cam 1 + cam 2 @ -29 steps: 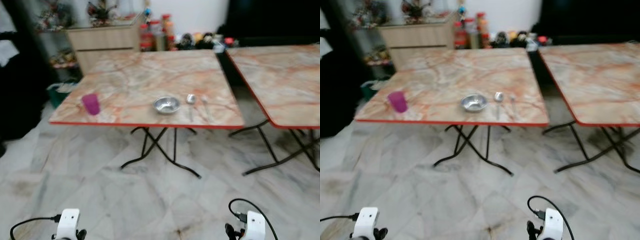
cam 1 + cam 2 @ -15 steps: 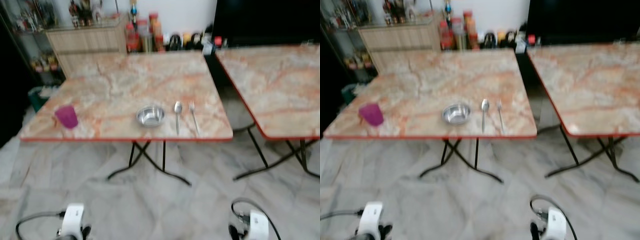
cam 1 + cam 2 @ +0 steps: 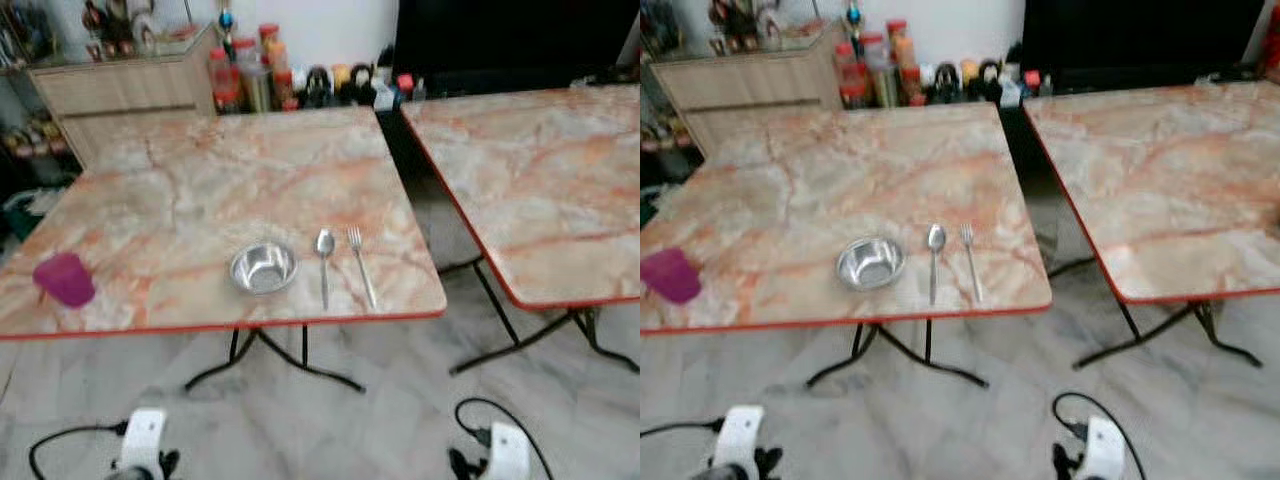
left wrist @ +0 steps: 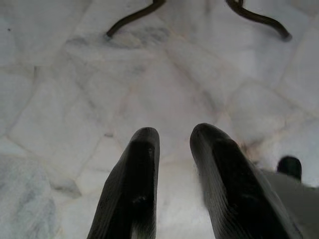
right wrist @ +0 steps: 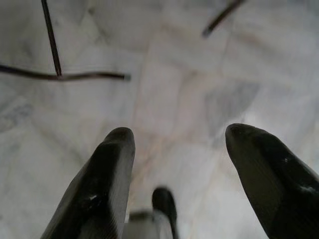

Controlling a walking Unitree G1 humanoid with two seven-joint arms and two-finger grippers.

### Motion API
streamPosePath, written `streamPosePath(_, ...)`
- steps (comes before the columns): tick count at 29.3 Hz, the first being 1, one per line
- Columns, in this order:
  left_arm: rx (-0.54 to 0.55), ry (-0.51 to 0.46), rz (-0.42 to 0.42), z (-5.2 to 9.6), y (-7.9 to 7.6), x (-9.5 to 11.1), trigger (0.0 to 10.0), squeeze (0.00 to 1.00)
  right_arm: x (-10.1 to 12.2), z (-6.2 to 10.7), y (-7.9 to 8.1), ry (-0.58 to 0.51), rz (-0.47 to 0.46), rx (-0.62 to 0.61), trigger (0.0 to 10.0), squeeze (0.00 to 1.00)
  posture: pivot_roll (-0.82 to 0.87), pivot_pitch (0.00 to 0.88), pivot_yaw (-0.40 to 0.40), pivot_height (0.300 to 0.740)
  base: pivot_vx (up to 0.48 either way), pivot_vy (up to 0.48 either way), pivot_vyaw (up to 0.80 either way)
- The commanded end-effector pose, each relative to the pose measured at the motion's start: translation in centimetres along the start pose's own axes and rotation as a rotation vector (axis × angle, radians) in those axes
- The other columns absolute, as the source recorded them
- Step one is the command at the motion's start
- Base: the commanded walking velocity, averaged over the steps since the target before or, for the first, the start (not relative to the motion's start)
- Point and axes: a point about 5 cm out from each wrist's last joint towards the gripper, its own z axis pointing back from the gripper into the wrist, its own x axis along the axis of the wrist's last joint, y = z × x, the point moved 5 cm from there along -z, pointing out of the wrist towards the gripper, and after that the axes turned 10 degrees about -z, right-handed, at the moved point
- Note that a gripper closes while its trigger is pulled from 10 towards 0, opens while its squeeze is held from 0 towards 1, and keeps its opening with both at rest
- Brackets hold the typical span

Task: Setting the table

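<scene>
Table ahead; left end effector and right end effector low over floor, fingers apart.

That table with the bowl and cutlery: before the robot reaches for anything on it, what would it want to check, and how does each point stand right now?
1. Bowl upright on the table: ok.
2. Spoon and fork lie side by side just right of the bowl, apart from it: ok.
3. Purple cup is set at the place setting: not ok, it stands far off near the table's left edge.
4. Left end effector free and open: ok, pointing at the floor, holding nothing.
5. Right end effector free and open: ok, fingers wide apart over the floor.
6. Robot near enough to reach the table: cannot tell; both arms hang low below the tabletop.
</scene>
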Motion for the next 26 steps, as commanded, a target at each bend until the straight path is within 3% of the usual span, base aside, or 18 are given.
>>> streamPosePath(1, 0.031, 0.024, -0.004, 0.34, 1.11, -0.78, 10.0, 0.00, -0.05, -0.24, 1.43, 0.001, 0.001, 0.035, 10.0, 0.00, 0.04, 0.000, 0.014, 0.736, 0.000, 0.000, 0.00)
streamPosePath(5, 0.074, 0.024, 0.092, 0.40, 1.42, -1.07, 10.0, 0.00, -0.13, -0.24, 1.41, 0.009, 0.000, 0.036, 10.0, 0.00, 0.04, 0.000, 0.015, 0.736, 0.000, 0.000, 0.00)
streamPosePath(16, 0.097, 0.007, 0.191, 0.43, 1.53, -1.11, 10.0, 0.00, -0.13, -0.26, 1.36, 0.014, -0.003, 0.031, 10.0, 0.00, 0.05, 0.002, 0.020, 0.736, 0.000, 0.000, 0.00)
streamPosePath(22, 0.122, -0.020, 0.303, 0.46, 1.59, -1.08, 10.0, 0.00, -0.11, -0.26, 1.39, 0.014, -0.004, 0.036, 10.0, 0.00, 0.06, 0.015, 0.024, 0.736, 0.000, 0.000, 0.00)
streamPosePath(26, 0.144, -0.033, 0.303, 0.51, 1.86, -0.94, 10.0, 0.00, -0.13, -0.26, 1.42, 0.017, -0.001, 0.037, 10.0, 0.00, 0.08, 0.012, 0.025, 0.736, 0.000, 0.000, 0.00)
